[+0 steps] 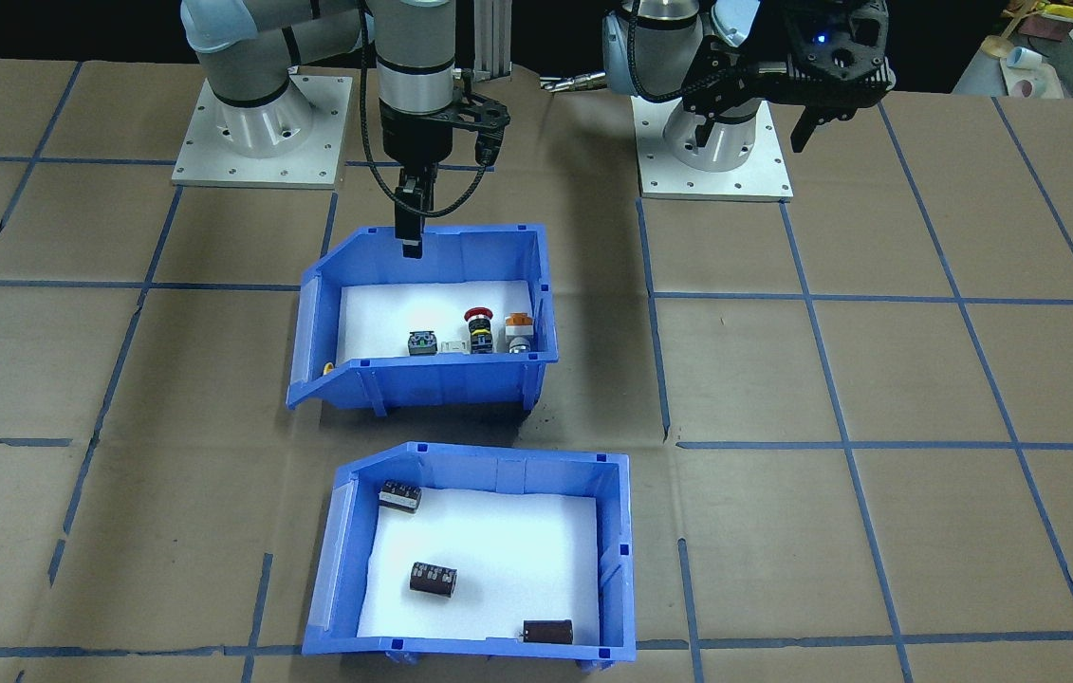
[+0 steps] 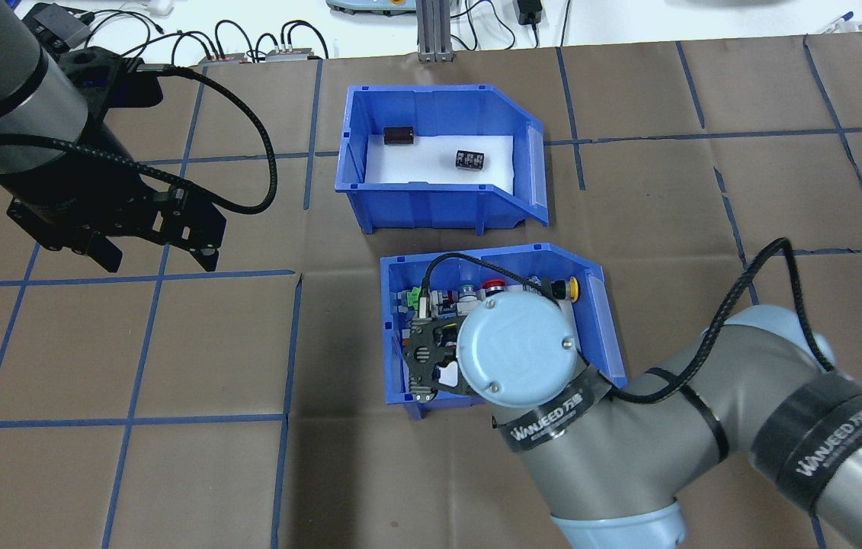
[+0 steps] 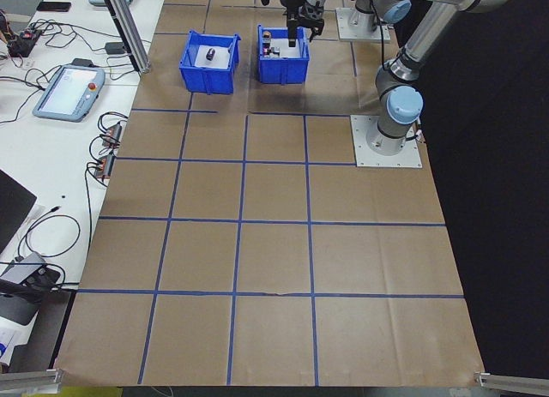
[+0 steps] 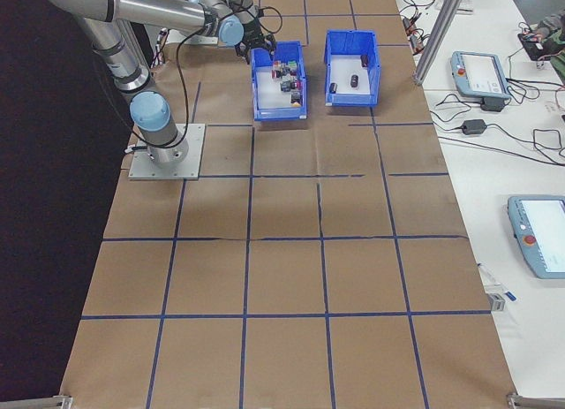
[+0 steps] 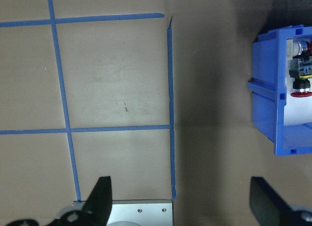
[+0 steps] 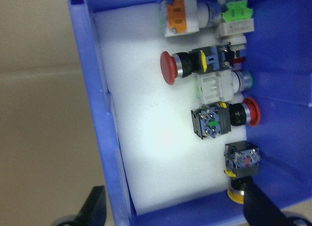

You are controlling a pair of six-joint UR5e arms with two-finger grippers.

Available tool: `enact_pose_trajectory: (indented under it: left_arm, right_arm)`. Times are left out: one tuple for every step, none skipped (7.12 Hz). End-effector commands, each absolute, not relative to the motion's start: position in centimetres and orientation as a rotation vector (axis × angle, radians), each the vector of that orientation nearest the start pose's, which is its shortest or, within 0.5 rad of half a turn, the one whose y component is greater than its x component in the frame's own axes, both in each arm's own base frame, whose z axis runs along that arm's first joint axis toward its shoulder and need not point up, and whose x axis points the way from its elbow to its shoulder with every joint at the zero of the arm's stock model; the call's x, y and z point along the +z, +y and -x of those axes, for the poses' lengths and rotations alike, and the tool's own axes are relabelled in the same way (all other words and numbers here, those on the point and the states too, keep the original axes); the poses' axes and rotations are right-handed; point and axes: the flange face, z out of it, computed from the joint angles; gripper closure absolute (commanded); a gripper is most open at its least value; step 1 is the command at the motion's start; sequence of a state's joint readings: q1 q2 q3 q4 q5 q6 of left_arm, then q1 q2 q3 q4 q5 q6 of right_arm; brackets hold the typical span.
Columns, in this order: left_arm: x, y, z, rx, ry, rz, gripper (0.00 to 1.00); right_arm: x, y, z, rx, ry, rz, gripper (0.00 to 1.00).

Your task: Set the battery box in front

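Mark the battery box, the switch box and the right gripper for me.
battery box (image 1: 614,560): exterior front-facing view, on its blue side wall.
switch box (image 1: 460,379): exterior front-facing view, on its blue outer wall facing the camera.
right gripper (image 1: 411,249): exterior front-facing view, at the fingertips over the switch box's rear wall.

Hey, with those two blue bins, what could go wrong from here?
The right pincer is open astride a wall of the switch bin, not at the battery box, so the wrong bin may get moved. The loose cylinders in the battery box could roll if it tilts.
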State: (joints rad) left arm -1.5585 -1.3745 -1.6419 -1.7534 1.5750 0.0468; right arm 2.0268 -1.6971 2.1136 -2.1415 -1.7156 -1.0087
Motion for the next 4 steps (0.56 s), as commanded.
enact_pose_trajectory:
  left_arm:
    - [52.3,-40.2,12.8,0.092,3.135,-0.056,0.01]
    - [52.3,-40.1,12.8,0.089,3.134,-0.056,0.01]
    - [52.4,-40.1,12.8,0.085,3.134,-0.056,0.01]
    - [52.6,-40.2,12.8,0.061,3.135,-0.06,0.01]
  right_arm:
    - [39.2,-36.9,-25.2,-0.189,2.616,1.965,0.0]
    - [40.4,-38.9,-22.6,-0.193,2.668,1.801,0.0]
    - [41.8,-40.5,-19.8,-0.129,2.762,1.626,0.0]
    - [43.7,-42.0,-18.0,-0.17,2.898,1.381,0.0]
